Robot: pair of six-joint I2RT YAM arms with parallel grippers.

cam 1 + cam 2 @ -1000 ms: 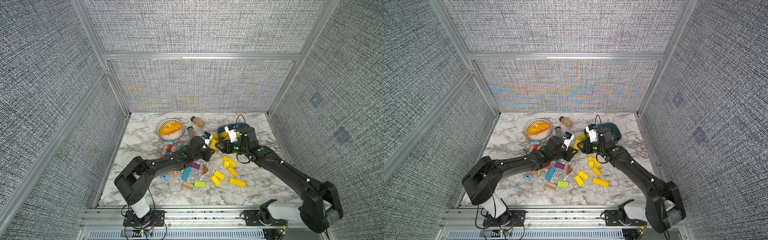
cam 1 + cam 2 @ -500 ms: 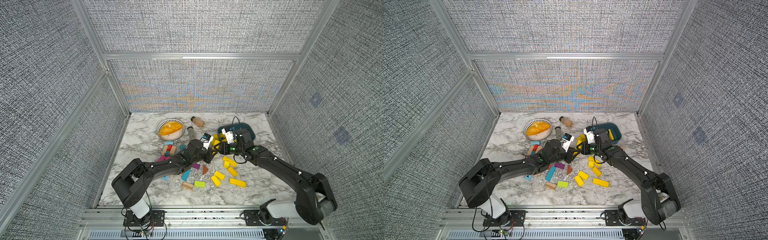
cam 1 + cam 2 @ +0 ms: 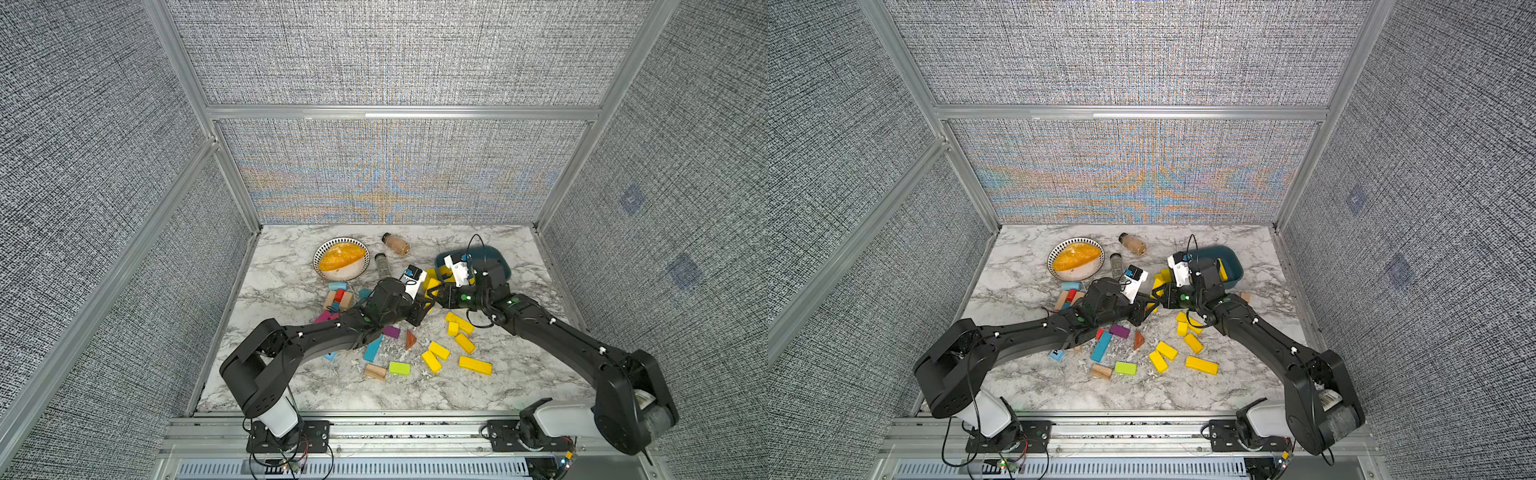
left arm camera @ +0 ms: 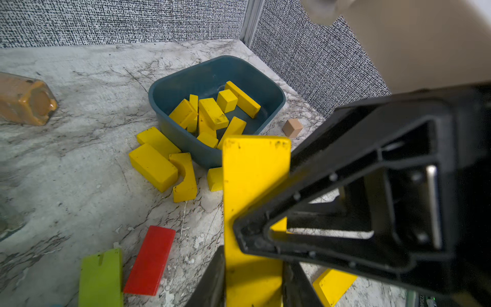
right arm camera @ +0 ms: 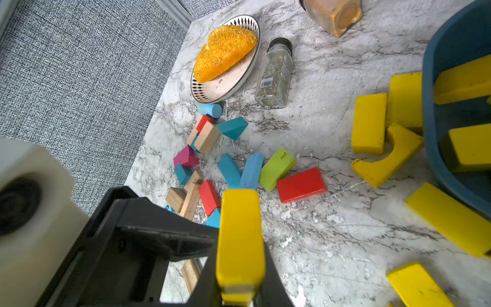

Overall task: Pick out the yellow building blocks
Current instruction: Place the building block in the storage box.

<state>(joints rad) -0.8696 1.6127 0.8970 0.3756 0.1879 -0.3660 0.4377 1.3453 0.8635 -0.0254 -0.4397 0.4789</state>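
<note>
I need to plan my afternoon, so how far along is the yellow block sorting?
Done: several yellow blocks lie in the teal bin. In hand: the right gripper has its jaws shut on a long yellow bar, the left gripper alongside; whether it also grips is unclear. Left: yellow pieces beside the bin and loose yellow bars nearer the robot.

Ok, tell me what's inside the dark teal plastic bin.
Only bright yellow wooden blocks, bars and a cube piled loosely in the dark teal plastic bin. Its floor is only partly covered.
</note>
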